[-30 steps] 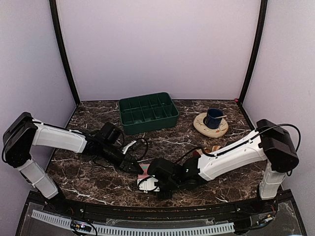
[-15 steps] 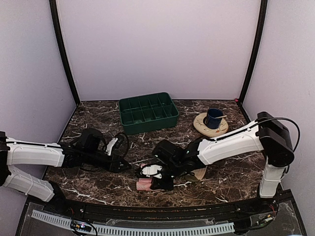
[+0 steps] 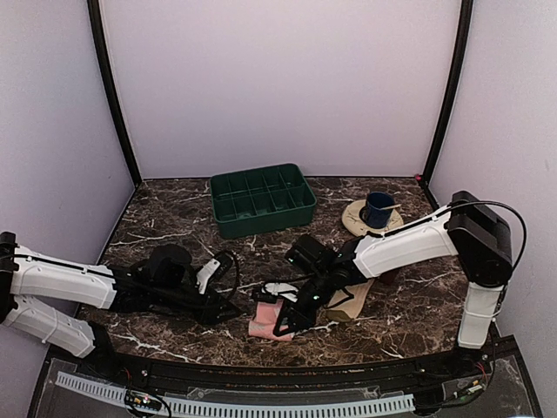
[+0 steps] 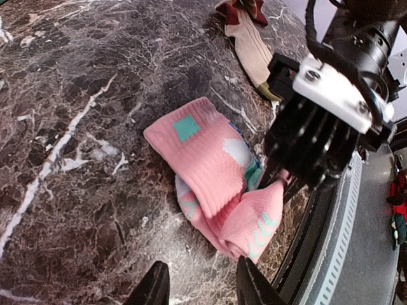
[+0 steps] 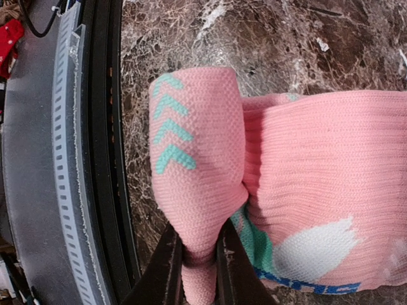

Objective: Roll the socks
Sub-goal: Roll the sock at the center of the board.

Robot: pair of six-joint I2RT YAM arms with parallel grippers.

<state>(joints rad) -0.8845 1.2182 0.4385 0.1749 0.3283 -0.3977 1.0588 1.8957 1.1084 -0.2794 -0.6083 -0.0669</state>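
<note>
The right gripper (image 5: 197, 257) is clamped on the pink sock (image 5: 305, 159), pinching the folded end with teal chevrons between its fingers. That sock sits bunched on the table (image 3: 157, 218), well in front of the green tray (image 3: 262, 200), close to the near edge. The tan sock (image 3: 350, 300) lies front-right of the tray, just beside the pink one. The left gripper (image 4: 200, 286) has its jaws apart with nothing between them, low over the table front-left of the tray, short of the pink sock.

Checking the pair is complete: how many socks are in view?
2. The pink sock lies folded near the front edge, one end pinched in the right gripper; the tan sock lies beside it, partly under the right arm. No others visible.
</note>
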